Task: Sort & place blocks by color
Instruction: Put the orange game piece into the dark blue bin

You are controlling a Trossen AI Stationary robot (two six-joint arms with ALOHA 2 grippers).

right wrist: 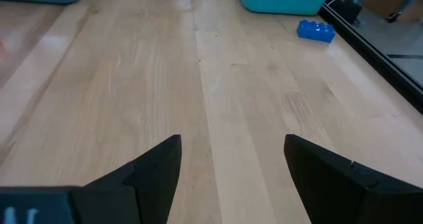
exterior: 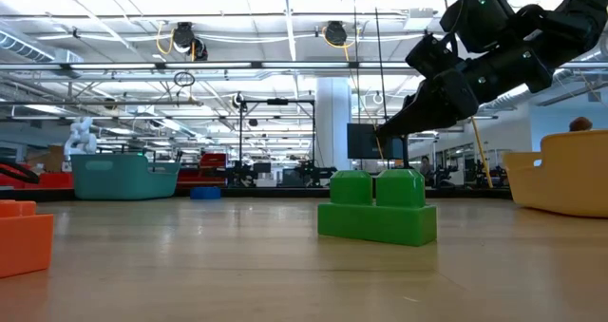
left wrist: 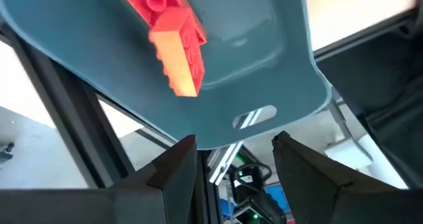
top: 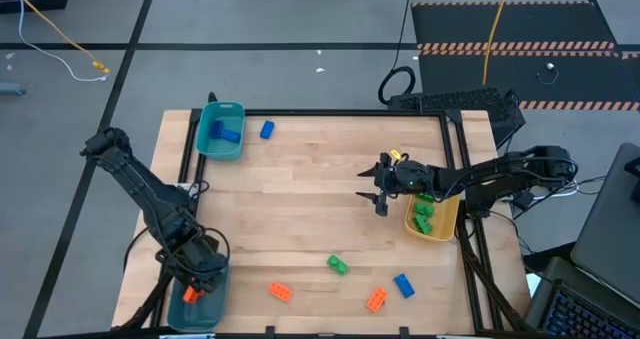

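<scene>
Jaws of my left gripper (top: 192,279) stand apart over the teal bin (top: 205,314) at the table's (top: 320,179) seven o'clock corner, two orange blocks (left wrist: 173,40) lying loose inside. My right gripper (top: 380,191) hovers open near three o'clock, beside the yellow bin (top: 445,224) holding green blocks (top: 424,212). Green (top: 338,265), orange (top: 279,291) and blue blocks (top: 404,285) lie toward six o'clock — another blue one (top: 266,130) near eleven.

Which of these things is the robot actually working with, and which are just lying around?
Part of the job:
- orange bricks in the near teal bin
- blue bricks
- green brick
- orange bricks
- far teal bin, yellow bin

Just lying about:
- yellow cable on the floor
- keyboard
</scene>
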